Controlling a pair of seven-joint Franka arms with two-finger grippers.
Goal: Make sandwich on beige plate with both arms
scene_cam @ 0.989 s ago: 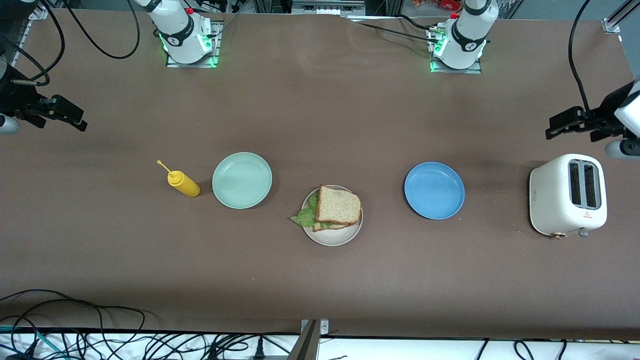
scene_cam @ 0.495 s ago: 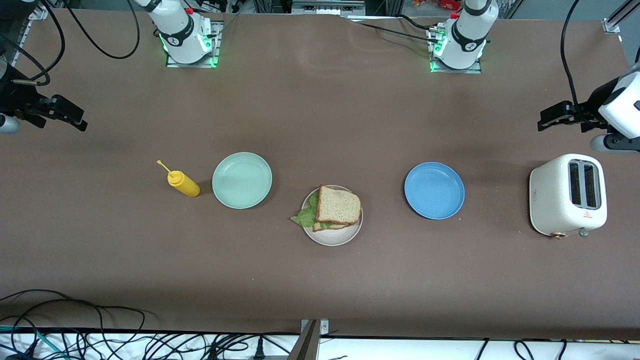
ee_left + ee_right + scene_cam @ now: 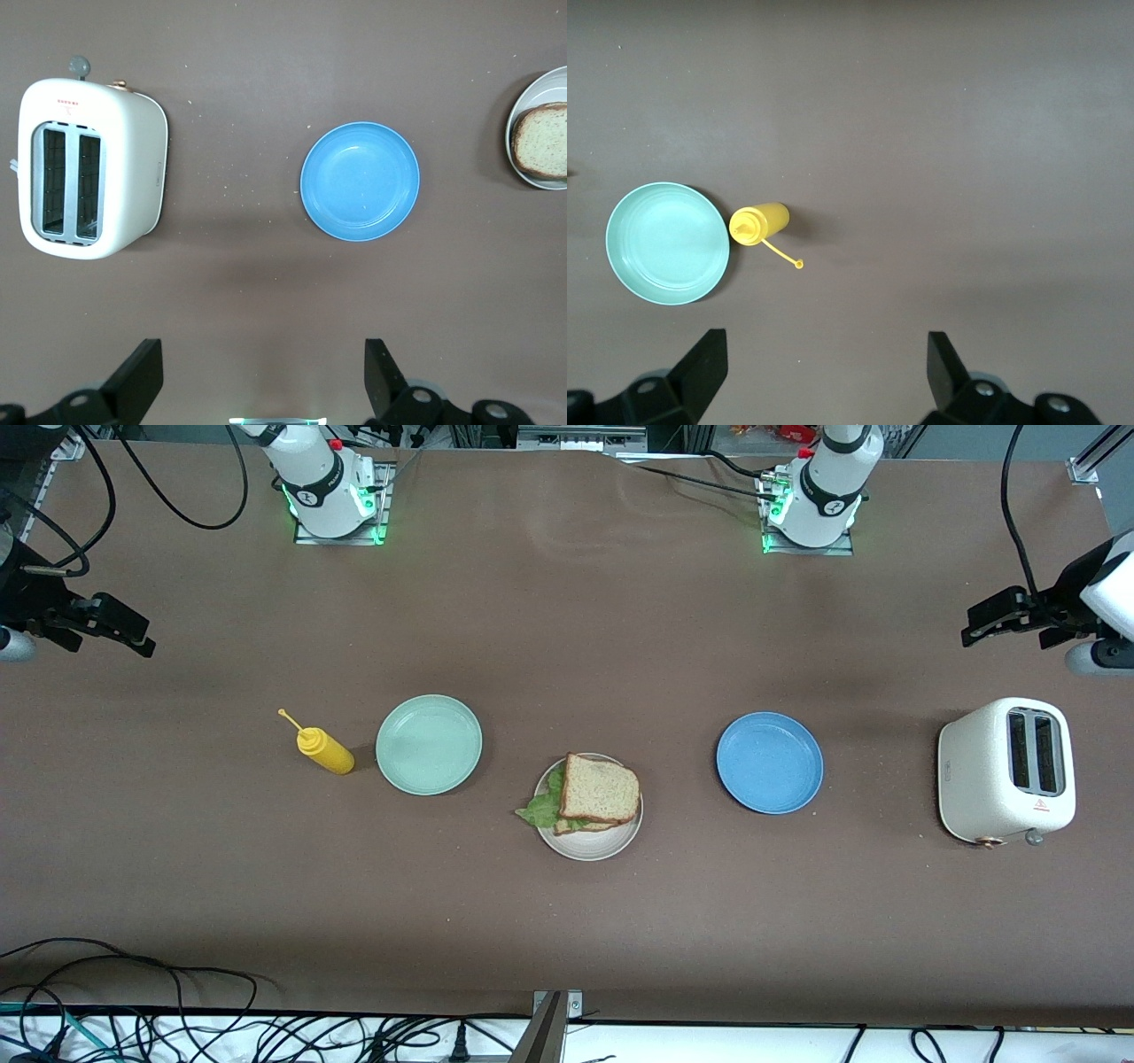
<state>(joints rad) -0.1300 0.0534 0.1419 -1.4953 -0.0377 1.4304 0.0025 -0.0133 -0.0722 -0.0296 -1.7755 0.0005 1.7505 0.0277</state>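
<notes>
At the right arm's end of the table, our right gripper [image 3: 133, 638] hung over bare tabletop with its fingers spread wide and nothing between them, just as it had a second before; that arm waited. Moving along the table, we passed a yellow squeeze bottle [image 3: 325, 751] and, just beside it, an empty mint-green plate [image 3: 429, 744]. Next came the beige plate [image 3: 592, 846], a little nearer the front camera, carrying the sandwich [image 3: 599, 790]: a slice of speckled brown bread on top, a ruffled lettuce leaf [image 3: 539, 809] spilling over the rim, and the edge of a second slice showing beneath. Nothing on that plate had shifted. After it lay an empty blue plate [image 3: 769, 763], then a white toaster [image 3: 1005, 770] at the left arm's end. Above the table close to the toaster, our left gripper [image 3: 997, 618] had drifted slightly over the last second, its fingers wide apart and empty. We judged the sandwich finished, with both arms drawn well clear of it.
</notes>
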